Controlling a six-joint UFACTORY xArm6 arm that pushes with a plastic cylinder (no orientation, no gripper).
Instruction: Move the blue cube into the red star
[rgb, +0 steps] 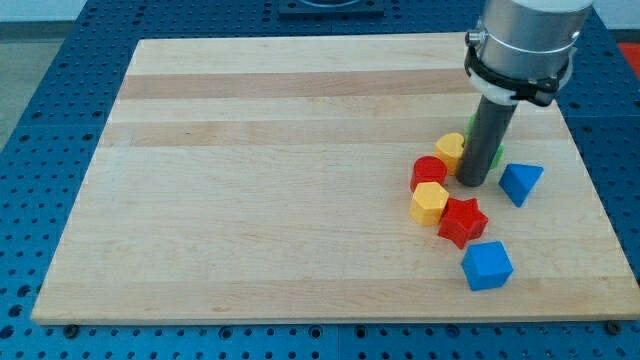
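Observation:
The blue cube lies near the board's bottom right, just below and right of the red star, with a narrow gap between them. My tip rests on the board above the red star, between the red cylinder on its left and the blue triangular block on its right. The tip is well above the blue cube and not touching it.
A yellow hexagon touches the red star's left side and sits under the red cylinder. A yellow heart-like block lies left of the rod. A green block is mostly hidden behind the rod. The wooden board lies on a blue pegboard.

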